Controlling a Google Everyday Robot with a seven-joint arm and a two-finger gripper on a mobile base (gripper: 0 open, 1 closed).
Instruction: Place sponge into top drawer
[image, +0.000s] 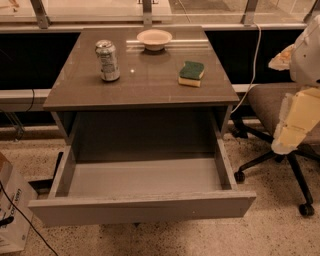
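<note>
The sponge (192, 73), dark green over yellow foam, lies flat on the right part of the grey table top (145, 85). The top drawer (142, 207) is pulled out wide below the table top, its pale grey inside bare. My gripper (295, 122), padded with yellowish foam, hangs at the right edge of the view, well to the right of the table and higher than the sponge, over an office chair. It holds nothing that I can see.
A silver soda can (108, 60) stands on the left of the table top. A small pale bowl (154, 38) sits at the back middle. An office chair (280, 125) stands right of the table. A white cable (254, 65) hangs there. A box (10, 210) is at lower left.
</note>
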